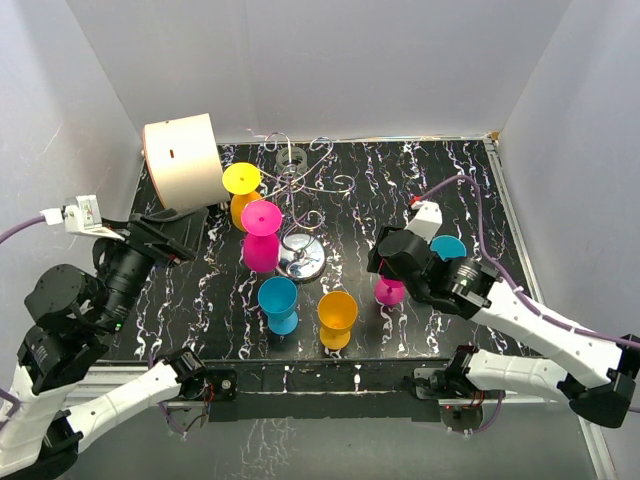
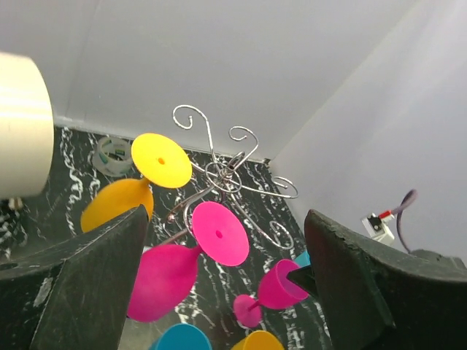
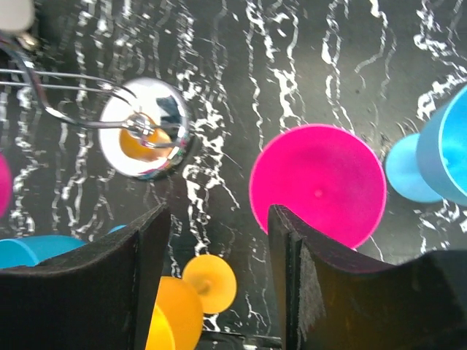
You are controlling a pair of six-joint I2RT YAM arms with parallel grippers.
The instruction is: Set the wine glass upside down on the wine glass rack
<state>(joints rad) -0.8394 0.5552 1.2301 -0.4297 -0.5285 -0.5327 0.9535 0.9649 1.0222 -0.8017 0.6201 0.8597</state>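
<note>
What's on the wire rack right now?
Two glasses hang upside down on the rack, feet up: a yellow glass and, lower, a pink glass. From above, their round feet cover the stems and the wire under them, so the seating can't be seen.

A yellow wine glass (image 2: 160, 159) and a pink wine glass (image 2: 219, 232) are hanging foot-up from the wine glass rack (image 2: 232, 173), the pink one nearer the camera. The left end effector (image 2: 228, 215) is gaping wide, framing the rack. A second pink glass (image 2: 281, 284) is standing on the surface (image 2: 73, 157) right of the rack.
</note>
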